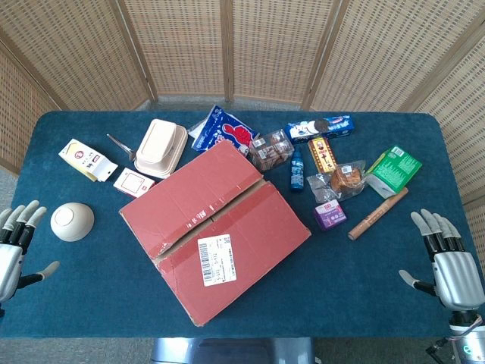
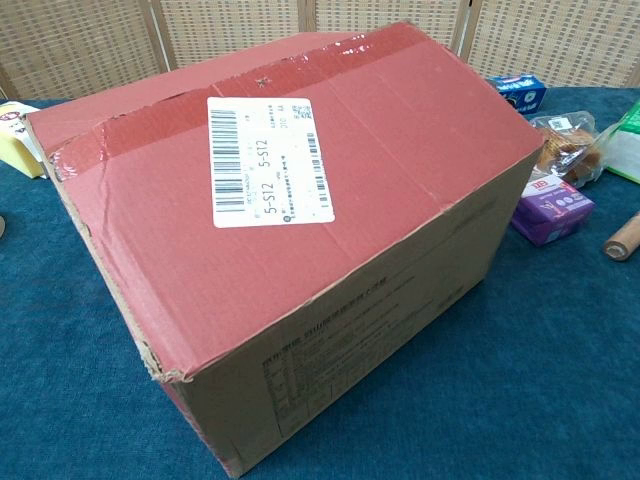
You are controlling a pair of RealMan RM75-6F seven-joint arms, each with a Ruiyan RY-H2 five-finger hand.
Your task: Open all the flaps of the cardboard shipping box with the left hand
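A red-brown cardboard shipping box [image 1: 216, 227] stands in the middle of the blue table, turned at an angle. Its top flaps lie flat and closed along a centre seam, and a white shipping label [image 1: 217, 260] is stuck near the front. The chest view shows the box [image 2: 300, 230] up close, filling most of the frame, with the label [image 2: 268, 160] on top. My left hand [image 1: 15, 246] hovers at the table's left edge, fingers spread, holding nothing. Over at the right edge my right hand [image 1: 447, 262] is likewise open and empty. Both hands are well away from the box.
A white bowl [image 1: 73, 221] sits left of the box. Behind it lie a carton [image 1: 87, 159], a beige container [image 1: 161, 147] and a blue bag [image 1: 225, 130]. To the right are a small bottle [image 1: 297, 171], snack packs, a purple box [image 1: 330, 215], a wooden stick [image 1: 377, 214] and a green packet [image 1: 394, 170].
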